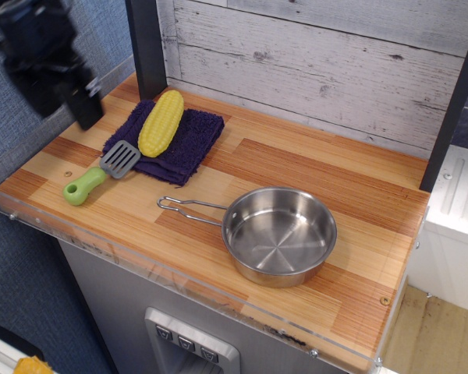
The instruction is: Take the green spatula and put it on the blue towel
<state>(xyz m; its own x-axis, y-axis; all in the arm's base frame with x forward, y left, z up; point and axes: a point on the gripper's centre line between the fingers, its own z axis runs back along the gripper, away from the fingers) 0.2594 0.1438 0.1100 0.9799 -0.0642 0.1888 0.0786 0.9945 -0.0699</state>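
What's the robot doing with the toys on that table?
Right now it holds nothing. The gripper is blurry and up in the air at the back left corner. The green spatula lies on the wooden table, its grey blade resting on the edge of the blue towel. A toy corn cob lies on the towel, and a steel pan sits nearby.

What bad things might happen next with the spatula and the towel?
The spatula only has its blade on the towel's edge; its green handle lies on the counter, so it may not count as placed. The corn fills the towel's middle, so a push could roll it off. The gripper is blurred above; a new grab might miss or nudge the spatula toward the counter's front edge.
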